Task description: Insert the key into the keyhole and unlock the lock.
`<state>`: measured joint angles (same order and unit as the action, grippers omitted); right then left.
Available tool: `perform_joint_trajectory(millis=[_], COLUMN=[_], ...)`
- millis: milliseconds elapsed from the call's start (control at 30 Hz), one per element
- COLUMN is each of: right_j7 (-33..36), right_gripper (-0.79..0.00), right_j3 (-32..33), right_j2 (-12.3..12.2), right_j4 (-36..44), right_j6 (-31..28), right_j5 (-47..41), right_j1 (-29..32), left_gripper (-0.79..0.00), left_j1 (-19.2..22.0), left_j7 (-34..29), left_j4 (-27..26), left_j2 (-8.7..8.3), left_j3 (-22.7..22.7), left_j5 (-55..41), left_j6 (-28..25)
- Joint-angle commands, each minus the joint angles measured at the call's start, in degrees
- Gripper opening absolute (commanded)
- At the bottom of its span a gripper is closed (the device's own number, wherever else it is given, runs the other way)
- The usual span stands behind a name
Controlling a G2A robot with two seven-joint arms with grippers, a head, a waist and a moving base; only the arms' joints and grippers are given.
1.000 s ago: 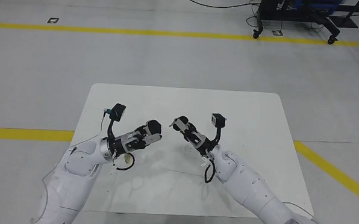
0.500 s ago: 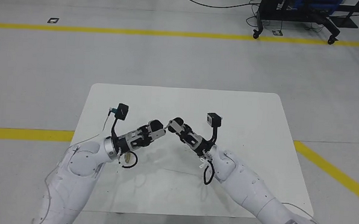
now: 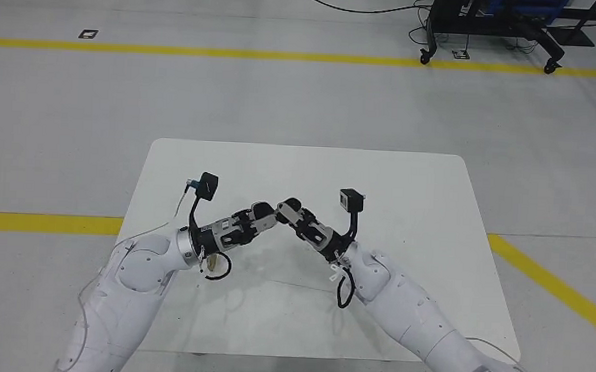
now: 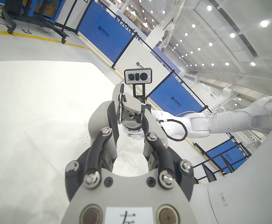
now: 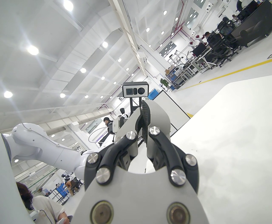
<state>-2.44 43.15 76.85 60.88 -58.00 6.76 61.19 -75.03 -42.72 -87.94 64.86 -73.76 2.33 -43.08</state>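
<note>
The grey floor (image 3: pixel 282 95), crossed by yellow lines, lay all around the white worktop (image 3: pixel 418 191). A dark wheeled frame (image 3: pixel 505 25) stood well apart beyond its far edge. Over the worktop the left arm (image 3: pixel 144 269) and the right arm (image 3: pixel 413 306) angled inward from the near side. They met above the middle of the surface, each carrying a small camera on a black bracket.

The left gripper (image 3: pixel 264 216) and the right gripper (image 3: pixel 287 207) were tip to tip, touching or nearly so. In the left wrist view the left jaws were partly apart, with the tip of the right gripper between them. It was clear of the worktop.

In the right wrist view the right jaws were pressed together, black ribbed pads (image 5: pixel 145 118) meeting with almost no gap. The key could not be made out between them, being hidden or too small to tell. Whether anything had entered the keyhole could not be told either.
</note>
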Motion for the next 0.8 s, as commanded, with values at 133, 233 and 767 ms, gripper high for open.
perform_joint_trajectory(millis=[133,233,767], right_j7=[0.4,0.7,1.7], right_gripper=[-0.785,-0.785,0.000], right_j3=[0.5,0.7,1.6], right_j2=[0.2,0.3,0.4], right_j4=[0.0,-0.1,0.1], right_j6=[0.0,0.0,0.0], right_j5=[0.2,0.2,1.6], right_j1=[0.1,0.2,0.1], left_gripper=[-0.785,-0.785,-0.785], left_j1=[0.3,0.3,-0.5], left_j7=[0.1,0.6,6.6], left_j4=[0.1,0.1,0.5], left_j2=[-0.22,-0.32,-0.92], left_j3=[0.4,0.5,-1.9], left_j5=[0.3,0.6,0.2], left_j6=[0.5,0.8,0.3])
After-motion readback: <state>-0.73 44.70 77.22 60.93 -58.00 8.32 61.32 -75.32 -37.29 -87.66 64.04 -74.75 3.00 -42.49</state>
